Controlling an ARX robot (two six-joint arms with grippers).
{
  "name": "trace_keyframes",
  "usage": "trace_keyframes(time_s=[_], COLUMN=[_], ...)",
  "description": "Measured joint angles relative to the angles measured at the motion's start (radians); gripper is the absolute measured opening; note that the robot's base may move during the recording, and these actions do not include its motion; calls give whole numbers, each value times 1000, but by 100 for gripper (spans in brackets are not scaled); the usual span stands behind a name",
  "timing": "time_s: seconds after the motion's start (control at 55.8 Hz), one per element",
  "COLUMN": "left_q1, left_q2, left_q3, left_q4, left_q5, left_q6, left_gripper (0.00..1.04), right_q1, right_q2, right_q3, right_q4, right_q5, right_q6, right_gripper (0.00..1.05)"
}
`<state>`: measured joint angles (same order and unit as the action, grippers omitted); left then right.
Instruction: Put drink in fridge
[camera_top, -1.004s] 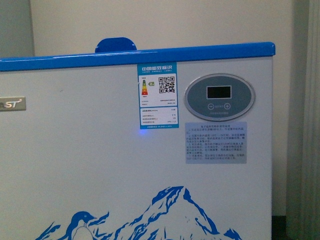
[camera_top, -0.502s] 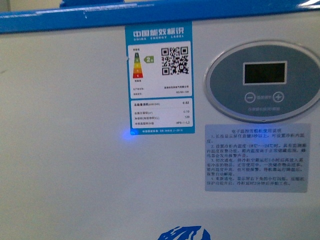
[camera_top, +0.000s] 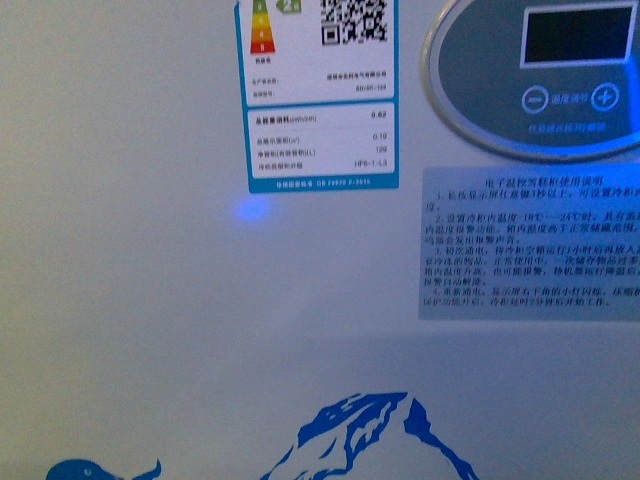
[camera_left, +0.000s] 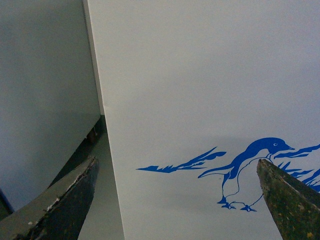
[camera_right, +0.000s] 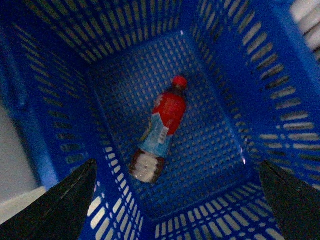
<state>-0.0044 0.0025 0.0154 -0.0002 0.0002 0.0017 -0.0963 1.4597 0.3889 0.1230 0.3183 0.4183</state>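
Close before the front camera, the white chest fridge (camera_top: 150, 320) with its blue mountain drawing is filling the view. Inside the blue perforated plastic basket (camera_right: 125, 65), the red-capped clear plastic drink bottle (camera_right: 160, 127) is lying on its side, apart from the right gripper (camera_right: 176, 167), whose fingers are spreading wide and holding nothing. The left gripper (camera_left: 176, 161) is gaping equally wide, empty, facing the blue penguin drawing (camera_left: 250, 165).

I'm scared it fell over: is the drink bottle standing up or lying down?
Lying down. The drink rests on its side on the floor of the blue basket, cap and base both showing.
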Motion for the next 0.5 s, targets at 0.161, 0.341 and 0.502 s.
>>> trace_keyframes(time_s=[0.161,0.341,0.502], left_q1=[0,0,0], left_q2=[0,0,0], left_q3=[0,0,0], left_q4=[0,0,0], left_q5=[0,0,0], left_q6=[0,0,0], left_gripper=[97,97,97], right_q1=[-27,-55,-65], right_q2=[402,714,931], right_q3=[136,267,374], right_q4=[95,139,189], right_q5=[14,4,11], right_q6=[105,204,245], right_gripper=[97,97,97])
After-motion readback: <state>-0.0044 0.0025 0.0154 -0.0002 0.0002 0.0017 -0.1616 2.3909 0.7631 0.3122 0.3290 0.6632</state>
